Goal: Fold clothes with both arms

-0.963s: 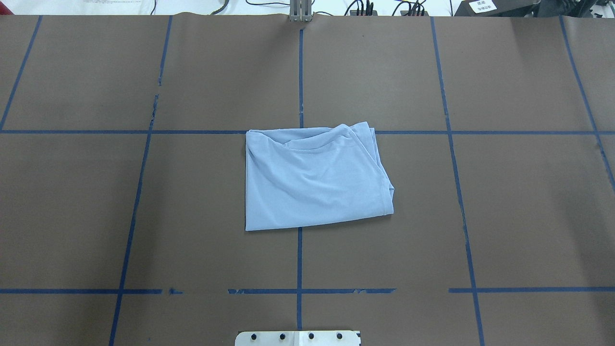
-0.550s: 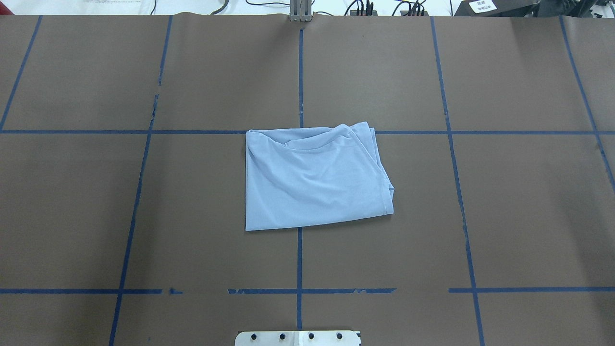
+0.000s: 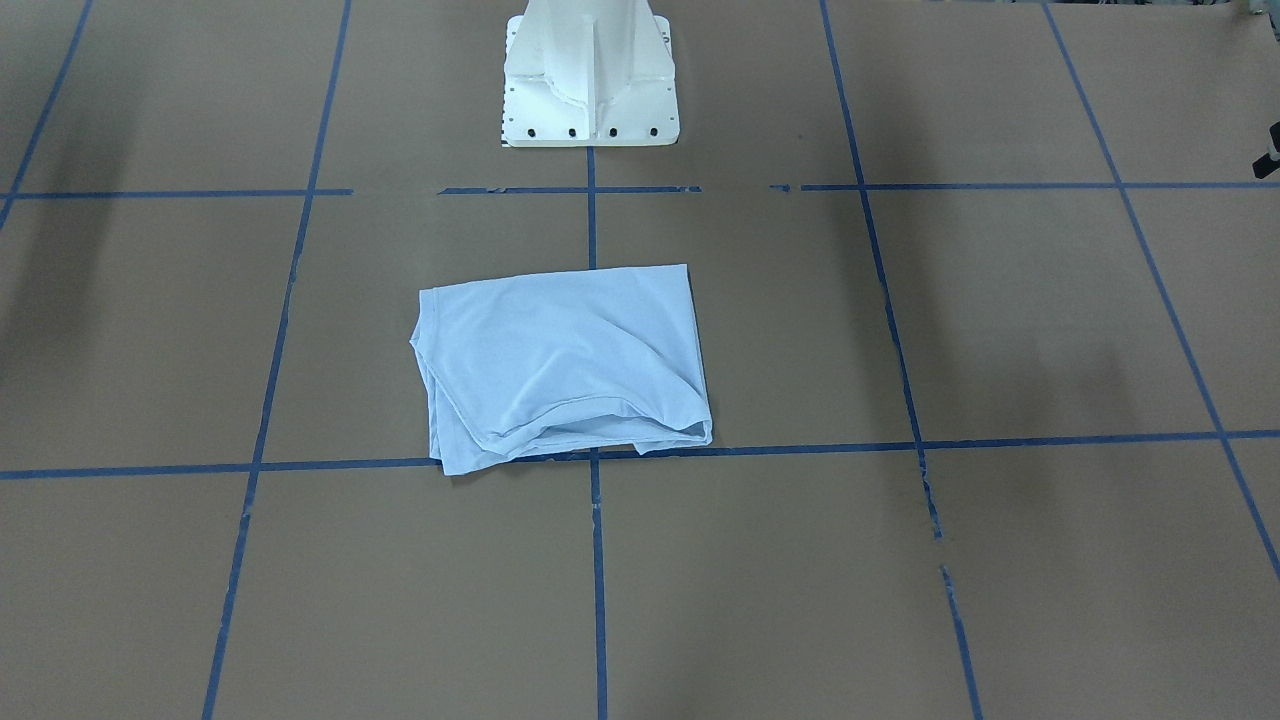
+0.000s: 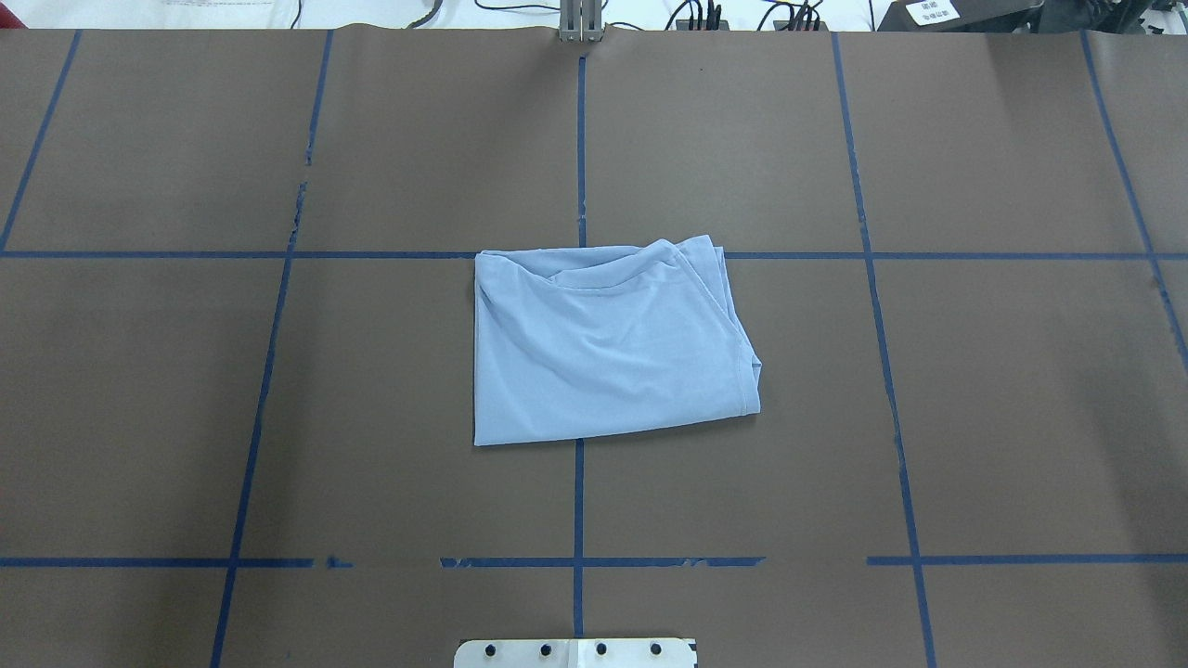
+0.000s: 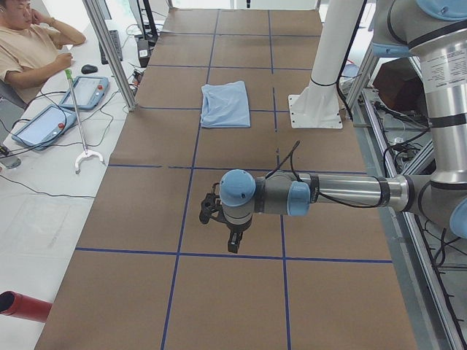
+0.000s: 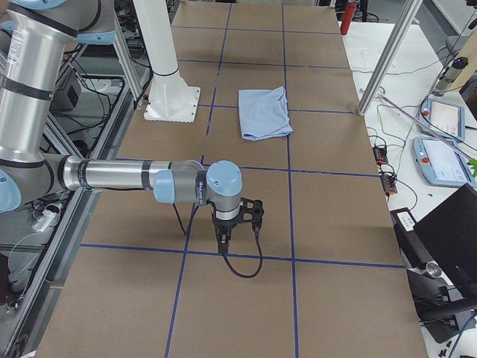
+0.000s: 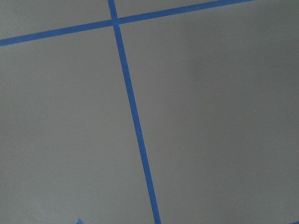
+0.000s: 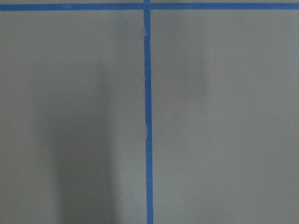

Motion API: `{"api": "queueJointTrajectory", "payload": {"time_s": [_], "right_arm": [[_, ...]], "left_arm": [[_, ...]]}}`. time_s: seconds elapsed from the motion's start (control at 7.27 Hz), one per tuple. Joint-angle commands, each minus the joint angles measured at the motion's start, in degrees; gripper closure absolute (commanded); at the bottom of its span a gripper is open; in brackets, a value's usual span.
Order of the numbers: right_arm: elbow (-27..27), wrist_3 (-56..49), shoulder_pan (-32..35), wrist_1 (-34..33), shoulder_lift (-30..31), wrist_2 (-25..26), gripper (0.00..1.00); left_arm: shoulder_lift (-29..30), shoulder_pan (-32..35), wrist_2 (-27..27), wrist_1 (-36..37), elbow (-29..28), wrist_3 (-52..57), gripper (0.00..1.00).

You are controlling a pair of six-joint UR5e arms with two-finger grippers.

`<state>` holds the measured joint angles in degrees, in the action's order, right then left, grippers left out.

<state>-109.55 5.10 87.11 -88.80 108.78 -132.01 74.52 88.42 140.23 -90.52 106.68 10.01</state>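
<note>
Well, starting on your left: the left hand [image 5: 231, 243] hangs at the end of the outstretched left arm [image 5: 343, 191], pointing down over the brown desk [image 4: 1021, 417] close to a crossing of the blue tape lines [image 4: 578, 501]. You see it only from the side, so you cannot tell whether its fingers are spread or pressed together. Its wrist camera looks at desk paper and a tape crossing.

Well apart from that hand, toward the robot's right of it, the light blue T-shirt [image 4: 603, 353] lies in the middle of the desk, in front of the white pedestal [image 3: 590, 70]. It is folded into a rough rectangle, flat but wrinkled, with loose layers showing along its far edge. The centre tape line runs under it.

Well apart from the T-shirt on the other side, the right hand [image 6: 223, 239] points down over the desk on the stretched-out right arm [image 6: 119, 176], just beside a tape line, and a black cable [image 6: 246, 267] loops by it. Again you have only a side view, so you cannot tell how its fingers stand.
</note>
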Motion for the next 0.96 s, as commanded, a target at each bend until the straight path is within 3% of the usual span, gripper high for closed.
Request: {"api": "queueJointTrajectory", "payload": {"time_s": [0.0, 0.83], "right_arm": [[-0.22, 0.0, -0.1, 0.03, -0.06, -0.09, 0.0], [-1.63, 0.79, -0.28, 0.21, -0.5, -0.18, 0.0]], "left_arm": [[0.01, 0.0, 0.04, -0.1, 0.1, 0.01, 0.0], [-1.3, 0.26, -0.57, 0.26, -0.16, -0.08, 0.0]]}}
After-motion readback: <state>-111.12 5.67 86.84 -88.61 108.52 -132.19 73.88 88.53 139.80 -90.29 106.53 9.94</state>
